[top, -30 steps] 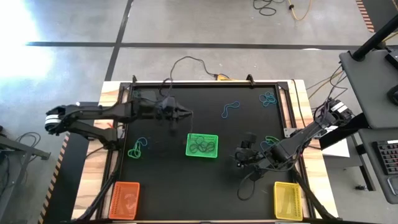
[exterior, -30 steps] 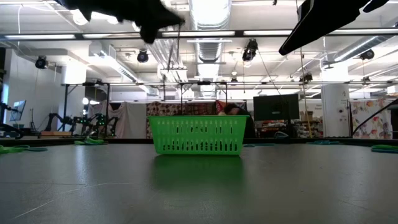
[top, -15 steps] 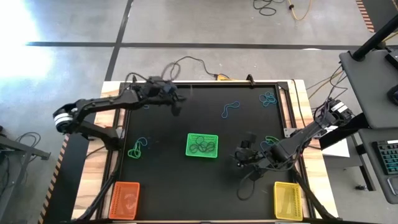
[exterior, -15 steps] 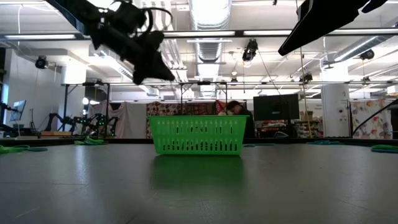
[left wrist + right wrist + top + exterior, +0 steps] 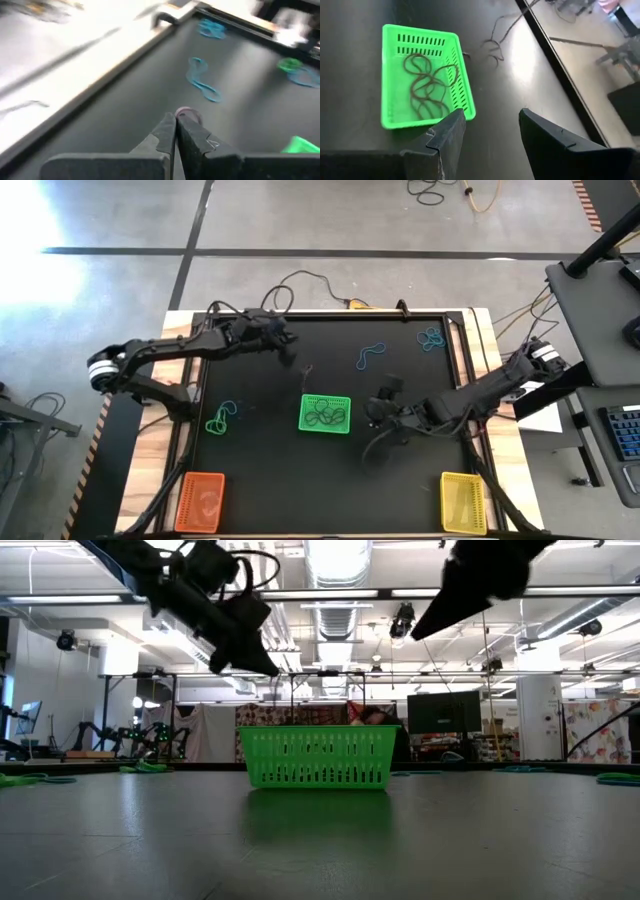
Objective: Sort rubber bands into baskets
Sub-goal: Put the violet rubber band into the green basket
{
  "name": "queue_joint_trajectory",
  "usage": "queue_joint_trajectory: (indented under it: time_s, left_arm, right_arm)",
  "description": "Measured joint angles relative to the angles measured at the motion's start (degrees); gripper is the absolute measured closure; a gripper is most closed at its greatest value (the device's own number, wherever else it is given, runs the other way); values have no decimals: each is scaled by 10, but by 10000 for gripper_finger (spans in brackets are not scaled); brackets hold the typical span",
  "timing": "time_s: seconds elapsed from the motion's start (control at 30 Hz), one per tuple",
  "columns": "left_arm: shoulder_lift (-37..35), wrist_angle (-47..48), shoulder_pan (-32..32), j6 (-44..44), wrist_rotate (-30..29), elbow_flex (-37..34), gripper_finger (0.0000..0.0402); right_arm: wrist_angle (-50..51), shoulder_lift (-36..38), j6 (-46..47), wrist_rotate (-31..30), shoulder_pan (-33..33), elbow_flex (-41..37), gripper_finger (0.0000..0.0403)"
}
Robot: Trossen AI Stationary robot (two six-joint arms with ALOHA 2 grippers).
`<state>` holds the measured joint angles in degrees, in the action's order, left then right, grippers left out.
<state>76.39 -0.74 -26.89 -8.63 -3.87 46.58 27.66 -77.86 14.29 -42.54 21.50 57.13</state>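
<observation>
The green basket (image 5: 303,413) (image 5: 427,35) stands mid-table with several dark bands (image 5: 422,85) lying in it. Near the front corners sit the orange basket (image 5: 200,502) and the yellow basket (image 5: 463,502). Loose rubber bands lie at the left (image 5: 220,418), in the far middle (image 5: 371,356) (image 5: 202,82) and at the far right (image 5: 432,337). My left gripper (image 5: 288,352) (image 5: 176,122) hangs shut above the table, beyond the basket's far left corner. My right gripper (image 5: 380,405) (image 5: 492,130) hovers open, with nothing in it, right of the basket. My left gripper has a small pale loop (image 5: 186,114) right at its shut fingertips. The tips pinch it.
A thin dark loop (image 5: 305,370) (image 5: 492,49) hangs from my left gripper beyond the green basket. Black cables (image 5: 300,280) trail over the far edge. A raised frame (image 5: 330,316) borders the black table top. A cable (image 5: 385,460) droops under the right arm.
My left gripper, still shut, has swung toward the table's far edge, come down and tipped its fingers further downward. My right gripper, still open, has gone toward the table's left, closer to the green basket.
</observation>
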Motion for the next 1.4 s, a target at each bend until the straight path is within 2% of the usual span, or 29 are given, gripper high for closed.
queue_joint_trajectory:
  time_s: [0.07, 0.13, 0.27, 0.4, 0.53, 0.67, 0.93, 1.07, 1.27, 1.4]
  left_arm:
    - [-2, 4, -2, 0, -36, -6, 401]
    - [-2, 8, -4, 0, -37, -13, 401]
    - [1, 36, -3, -4, -29, -21, 401]
    - [0, 85, -4, -11, -32, -29, 401]
    - [1, 107, -3, -26, -32, -41, 401]
    - [1, 107, -3, -37, -31, -60, 401]
    - [3, 98, -3, -52, -59, -99, 401]
    - [3, 92, -3, -65, -61, -117, 401]
    - [3, 83, -3, -69, -61, -134, 401]
    - [3, 67, -3, -69, -61, -144, 401]
  right_arm:
    - [-36, -5, -38, 27, -25, 0, 220]
    - [-72, -12, -76, 64, -55, 0, 220]
    - [-186, -43, -153, 197, -143, 0, 220]
    - [-288, -109, -202, 321, -232, 3, 220]
    - [-353, -204, -186, 434, -293, 52, 220]
    - [-303, -288, -167, 415, -321, 144, 220]
    - [-195, -411, -142, 442, -370, 271, 220]
    - [-164, -454, -147, 461, -369, 329, 220]
    - [-69, -508, -144, 456, -371, 418, 222]
    - [-39, -532, -156, 433, -371, 456, 246]
